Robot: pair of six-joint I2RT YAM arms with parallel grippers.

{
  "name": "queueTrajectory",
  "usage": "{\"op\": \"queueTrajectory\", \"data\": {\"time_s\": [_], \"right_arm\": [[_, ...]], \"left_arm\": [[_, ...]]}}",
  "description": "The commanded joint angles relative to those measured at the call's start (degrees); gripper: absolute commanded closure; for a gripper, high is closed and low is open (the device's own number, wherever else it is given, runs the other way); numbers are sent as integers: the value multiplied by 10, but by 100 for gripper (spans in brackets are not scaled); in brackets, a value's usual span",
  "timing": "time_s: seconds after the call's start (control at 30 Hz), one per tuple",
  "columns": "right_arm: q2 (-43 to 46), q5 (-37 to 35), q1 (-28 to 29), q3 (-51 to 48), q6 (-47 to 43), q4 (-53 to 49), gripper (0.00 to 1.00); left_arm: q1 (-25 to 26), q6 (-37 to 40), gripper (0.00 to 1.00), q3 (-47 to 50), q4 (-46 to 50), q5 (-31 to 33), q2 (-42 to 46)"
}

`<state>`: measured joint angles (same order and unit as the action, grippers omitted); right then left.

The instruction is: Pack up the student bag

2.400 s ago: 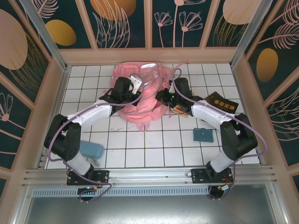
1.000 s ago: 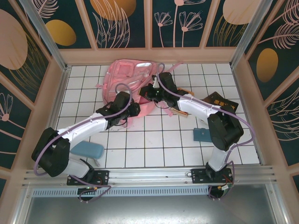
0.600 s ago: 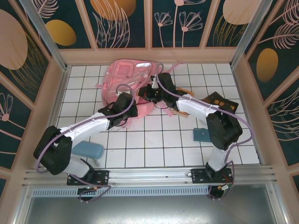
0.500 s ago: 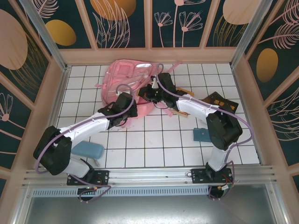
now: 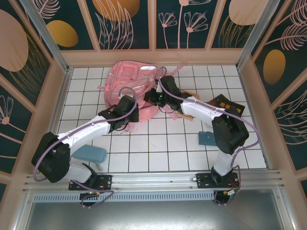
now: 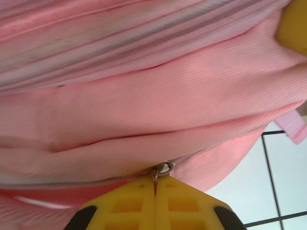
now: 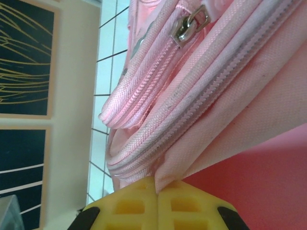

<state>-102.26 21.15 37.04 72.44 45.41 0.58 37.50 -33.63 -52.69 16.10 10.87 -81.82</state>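
From above, the student bag point(image 5: 128, 79) lies at the far middle of the tabletop point(image 5: 158, 148), its long axis running far to near and leaning right. Both hands meet its near edge, the left hand point(image 5: 133, 111) beside the right hand point(image 5: 152, 98).

At the left wrist, the pads are closed tight on the zipper pull point(image 6: 162, 168), with the bag straight ahead. The left arm looks best placed to draw the zipper.

At the right wrist, the pads are closed on a fold point(image 7: 165, 172) of the bag, probably bracing it.

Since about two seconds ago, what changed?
The large pink fabric backpack went from a bunched heap to lying flatter, further back-left. The left tool closed on its metal zipper pull. The right tool stayed clamped on its fabric edge; the blue oblong case stayed put.
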Motion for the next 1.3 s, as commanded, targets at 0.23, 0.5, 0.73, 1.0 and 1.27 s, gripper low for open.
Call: {"op": "queueTrajectory", "data": {"time_s": [0.23,0.5,0.73,1.0,1.27], "right_arm": [[78,-18,-81,-56,-103,-27,99],[81,31,-145,-74,-177,-45,98],[128,3,-132,-92,-97,-57,47],[196,-141,-54,-106,69,-147,44],[175,-90,-12,-103,222,-185,50]], "left_arm": [[-62,47,100,8,51,22,36],[-103,69,100,17,16,21,50],[-85,143,100,30,-121,-165,55],[-33,153,100,33,-161,-207,41],[-10,129,100,36,-208,-233,-6]]}}
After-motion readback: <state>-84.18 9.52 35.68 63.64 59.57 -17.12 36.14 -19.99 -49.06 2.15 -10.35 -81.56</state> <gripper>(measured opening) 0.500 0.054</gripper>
